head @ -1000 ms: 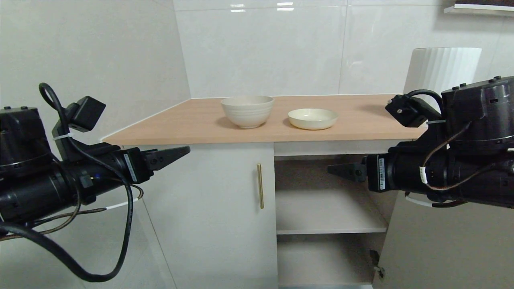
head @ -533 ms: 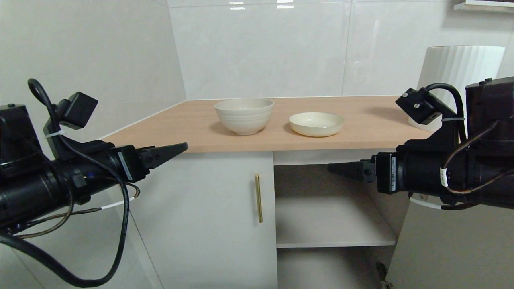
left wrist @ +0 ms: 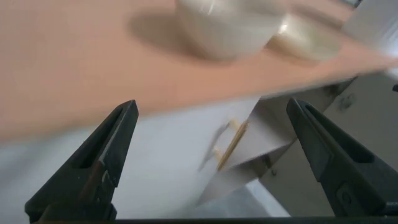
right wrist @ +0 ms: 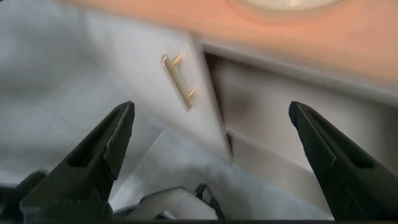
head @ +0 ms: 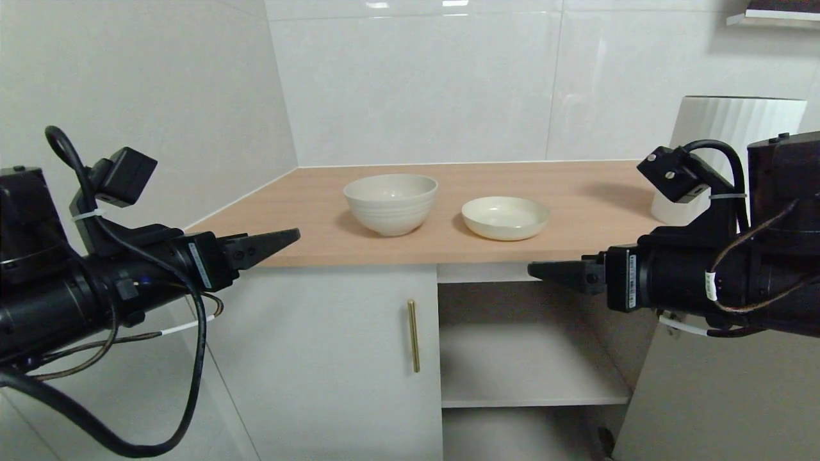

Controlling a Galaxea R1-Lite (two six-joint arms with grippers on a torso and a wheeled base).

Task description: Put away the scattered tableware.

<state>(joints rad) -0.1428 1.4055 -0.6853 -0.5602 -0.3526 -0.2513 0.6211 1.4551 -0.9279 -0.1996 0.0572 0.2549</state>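
A ribbed cream bowl (head: 391, 203) and a shallow cream dish (head: 505, 217) stand side by side on the wooden countertop (head: 576, 192). My left gripper (head: 282, 240) hangs in front of the counter's left front edge, short of the bowl. It is open in the left wrist view (left wrist: 211, 109), with the bowl (left wrist: 227, 28) and dish (left wrist: 308, 40) beyond it. My right gripper (head: 544, 271) hovers just below the counter edge, under the dish. It too is open (right wrist: 211, 107) and holds nothing. The dish's (right wrist: 286, 5) edge shows past it.
Below the counter, the left cabinet door with a gold handle (head: 413, 336) is closed. The right compartment stands open with a shelf (head: 525, 365) inside, its door (head: 705, 397) swung out under my right arm. A white ribbed container (head: 737, 128) stands at the counter's right.
The whole head view has shifted, so the camera moved: counter and dishes sit lower in the picture. Both grippers have barely moved.
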